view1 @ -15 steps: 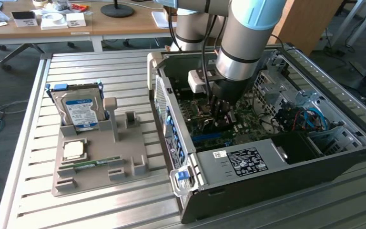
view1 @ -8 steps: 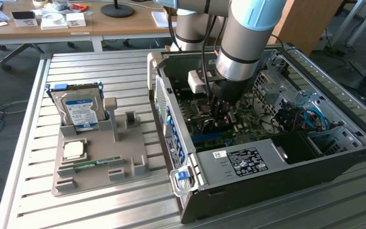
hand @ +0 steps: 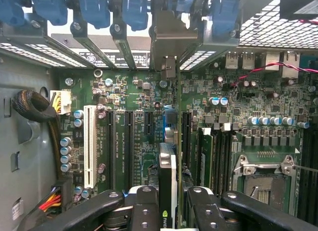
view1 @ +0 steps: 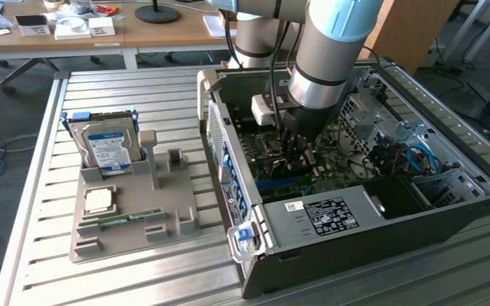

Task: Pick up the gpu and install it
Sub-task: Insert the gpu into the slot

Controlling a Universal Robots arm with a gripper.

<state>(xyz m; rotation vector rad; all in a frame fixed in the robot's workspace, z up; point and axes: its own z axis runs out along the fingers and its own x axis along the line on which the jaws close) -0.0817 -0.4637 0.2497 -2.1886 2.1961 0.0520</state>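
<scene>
Wrist view: the gpu [hand: 167,184] is seen edge-on, clamped between the two fingers of the end effector [hand: 168,211], bracket end pointed toward the rear slot openings [hand: 124,52] of the case. The card is held over the motherboard [hand: 223,107], roughly in line with a dark expansion slot [hand: 170,124] just beside the white PCI slot [hand: 90,144] group; whether the edge connector is already touching the slot cannot be told.

In the exterior view, the arm [view1: 330,57] is reached down into the open computer case [view1: 356,191], with the end effector [view1: 300,143] low over the board. The gray parts fixture [view1: 130,213] on the tabletop [view1: 49,274] is left holding the hard drive [view1: 109,150], a CPU [view1: 99,201] and a memory stick [view1: 130,220]; no card is seen on it.

Step judged: pickup done, insertion in hand. Next move calls for fine alignment of card edge with slot and bracket with rear opening, then a straight push down. Risk: a tilted card binding at the slot.
</scene>
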